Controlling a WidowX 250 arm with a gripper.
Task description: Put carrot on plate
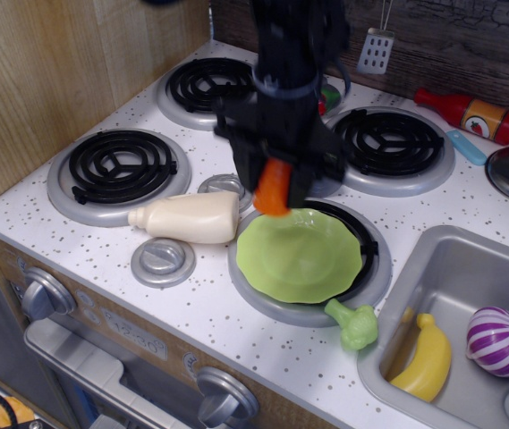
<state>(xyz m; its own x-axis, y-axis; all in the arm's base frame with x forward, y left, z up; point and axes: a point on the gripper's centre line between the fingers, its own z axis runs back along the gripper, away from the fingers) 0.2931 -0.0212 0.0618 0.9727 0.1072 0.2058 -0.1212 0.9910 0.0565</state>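
Observation:
The orange carrot (274,189) hangs point-down in my black gripper (276,179), which is shut on it. It is in the air over the far left rim of the lime-green plate (301,255). The plate sits on the front right burner, with nothing in it. The gripper and arm are blurred and hide the green can and most of the red chili behind them.
A cream bottle (189,217) lies left of the plate. Green broccoli (354,325) lies at the plate's front right. The sink (469,259) holds a banana (426,359) and a purple onion (497,340). A red sauce bottle (470,114) lies at the back right.

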